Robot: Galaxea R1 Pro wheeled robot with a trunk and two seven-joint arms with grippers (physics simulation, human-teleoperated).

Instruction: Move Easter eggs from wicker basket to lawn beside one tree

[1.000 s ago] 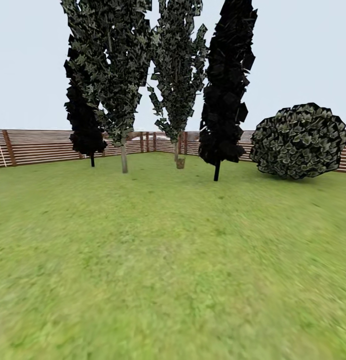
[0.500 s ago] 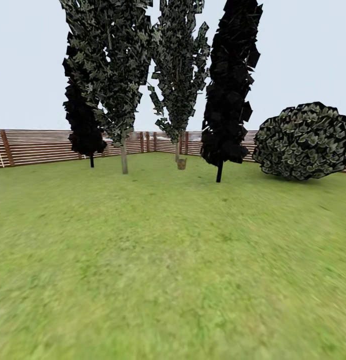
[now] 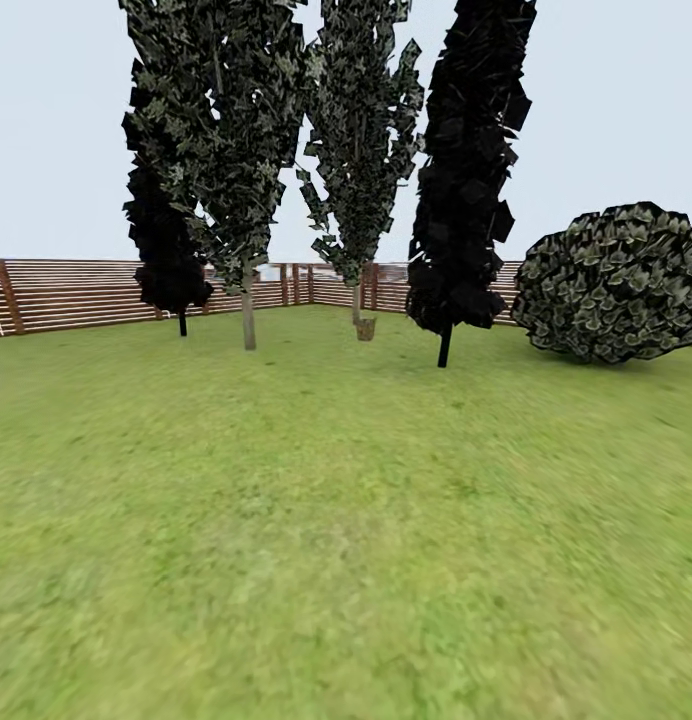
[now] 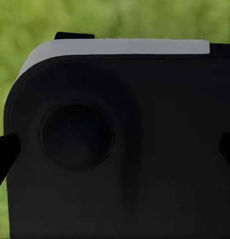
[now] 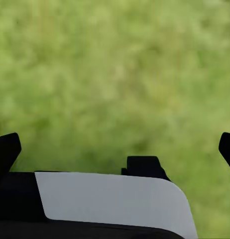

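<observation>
Head view. Wide, flat, bright green mottled lawn (image 3: 346, 540) from near ground to far fence. Brown horizontal-slat wooden fence (image 3: 76, 295) along the far edge. Tall tree with slim pale grey-tan trunk (image 3: 248, 318) far left of centre; a second tall pale-trunked tree (image 3: 358, 150) further back, centre. Small light brown object (image 3: 364, 328) at that second tree's foot, possibly the wicker basket, too small to tell. Narrow black conifer (image 3: 461, 180) right of centre; another black conifer (image 3: 166, 250) far left. Round dark leafy bush (image 3: 614, 283) far right. Eggs: position cannot be told.

Step, as judged: travel across the grass toward the far trees; no egg handling under way. Next move calls for closing on the basket, confirming it, and bringing an arm over its rim.

Left wrist view. Dark rounded robot housing with a pale top band (image 4: 120, 144) close to the lens, blurred grass behind; dark finger tips of the left gripper (image 4: 115, 149) at opposite edges, spread wide, nothing between them.

Right wrist view. Blurred grass; white-and-black robot panel (image 5: 110, 201); right gripper (image 5: 115, 147) tips at opposite edges, spread, empty.

The head view alone gives trees and fence; the wrist views alone give finger stance.
</observation>
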